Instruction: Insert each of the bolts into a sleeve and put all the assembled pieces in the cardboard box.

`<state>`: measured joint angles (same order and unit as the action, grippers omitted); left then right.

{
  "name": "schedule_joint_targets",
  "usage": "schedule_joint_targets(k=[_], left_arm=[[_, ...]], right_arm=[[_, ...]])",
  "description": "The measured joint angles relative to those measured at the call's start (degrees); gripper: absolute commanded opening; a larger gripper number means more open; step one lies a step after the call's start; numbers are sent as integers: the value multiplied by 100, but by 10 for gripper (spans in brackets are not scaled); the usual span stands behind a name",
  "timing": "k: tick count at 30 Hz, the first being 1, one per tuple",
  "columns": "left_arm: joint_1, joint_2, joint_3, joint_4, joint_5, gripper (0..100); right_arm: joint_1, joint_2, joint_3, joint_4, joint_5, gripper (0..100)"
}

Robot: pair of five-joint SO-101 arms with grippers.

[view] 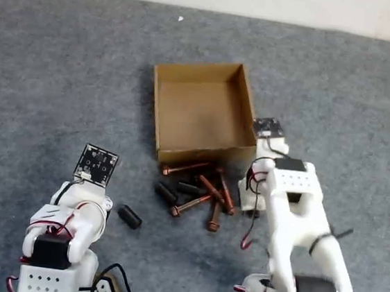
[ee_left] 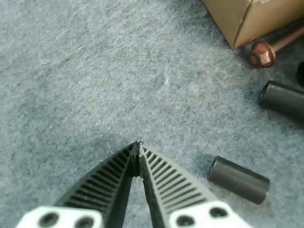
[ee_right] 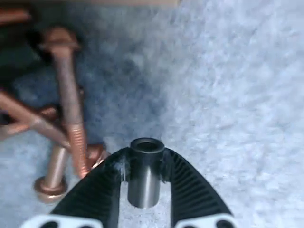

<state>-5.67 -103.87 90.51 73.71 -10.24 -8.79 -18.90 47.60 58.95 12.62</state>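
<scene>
The jaws of the right arm [ee_right: 145, 154] are clamped on a short, dark grey metal sleeve [ee_right: 144, 175]. They hold it upright, with its open bore facing up. In the high view this arm is low to the grey felt-covered counter [view: 63, 69], just off the near right corner of the open brown cardboard box [view: 204, 154].

The jaws of the left arm [ee_left: 137, 156] are pressed shut tip to tip with nothing between them. They point at bare felt well off the box's near left corner. A second dark sleeve [ee_left: 239, 179] lies on its side just beside them, to their right.

A loose heap of copper-coloured flanged bolts [view: 200, 192] sits against the box's near wall, crossing one another, with two more dark sleeves [view: 176, 190] mixed in at its left edge. One long bolt [ee_right: 66, 90] lies close beside the gripped sleeve, its threaded end towards the right arm's jaws. The box appears empty.

The task looks to be at its first assembly: a sleeve is in hand, no bolt is in a sleeve, and nothing is boxed. The next move probably needs the left arm's jaws to open, take one bolt from the heap by its head end, and line its threaded tip up with the sleeve's bore. The crossed bolts may shift when one is pulled free.
</scene>
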Motion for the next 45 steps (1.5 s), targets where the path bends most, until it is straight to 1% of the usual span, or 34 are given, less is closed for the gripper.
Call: schedule_joint_targets(k=[2, 5, 10, 13, 16, 19, 22, 25, 29, 34, 38, 41, 45], left_arm=[[0, 0, 0, -9, 0, 8], [0, 0, 0, -9, -53, 8], [0, 9, -316, -9, -580, 8], [9, 0, -695, -9, -765, 12], [176, 26, -1073, 9, -853, 62], [501, 475, -1407, 44, -879, 88], [905, 1248, -1785, 53, -879, 108], [1442, 2224, -2198, 53, -879, 136], [2251, 3358, -2673, 0, -879, 144], [3235, 4466, -2901, -774, -932, 144], [3833, 5169, -2901, -1635, -1451, 144], [4132, 5741, -3024, -2110, -1741, 144], [4264, 6664, -3604, -2303, -2101, 144]], right_arm=[[0, -695, 0, 211, -70, 5], [70, -1749, 141, 501, -378, 5], [492, -2936, 756, 545, -765, 5], [818, -3244, 1266, 185, -976, 5], [1134, -3349, 1679, -360, -1213, 5], [1389, -3376, 1846, -686, -1459, 5], [1670, -3376, 1864, -870, -1653, 5], [1934, -3376, 1899, -1090, -1820, 5], [2154, -3376, 1899, -1187, -1960, 5], [2356, -3376, 1899, -1187, -2040, 5], [2585, -3376, 1899, -1187, -2040, 5], [2655, -3376, 1899, -1187, -2040, 5], [2743, -3376, 1899, -1187, -2040, 5]])
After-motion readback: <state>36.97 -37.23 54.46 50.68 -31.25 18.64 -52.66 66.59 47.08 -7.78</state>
